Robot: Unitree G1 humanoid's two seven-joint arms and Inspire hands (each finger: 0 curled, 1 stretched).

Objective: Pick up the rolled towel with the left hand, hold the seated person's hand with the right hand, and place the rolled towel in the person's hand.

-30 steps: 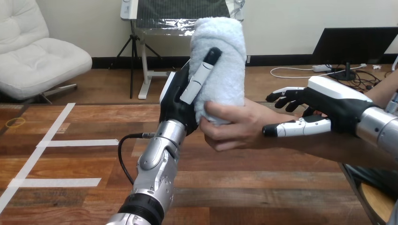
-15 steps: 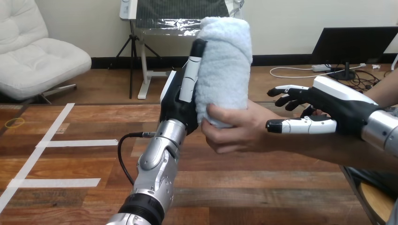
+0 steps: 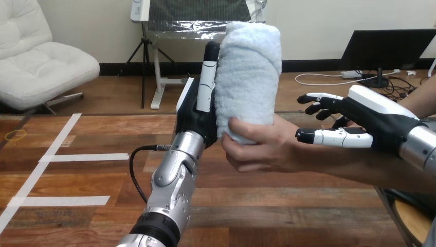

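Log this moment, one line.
white rolled towel: upright, base in person's hand | left hand: open, against towel | right hand: open, over person's wrist

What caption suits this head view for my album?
The person's hand grips the upright rolled towel low down, beside the left robot hand; the right robot hand sits at the person's wrist.

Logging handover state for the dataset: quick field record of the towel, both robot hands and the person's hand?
rolled towel: upright, lower end gripped by the person's hand
left hand: at the towel's left side, fingers straight against it
right hand: over the person's wrist, fingers relaxed, no clasp visible
handover: towel in the person's hand, left hand touching it
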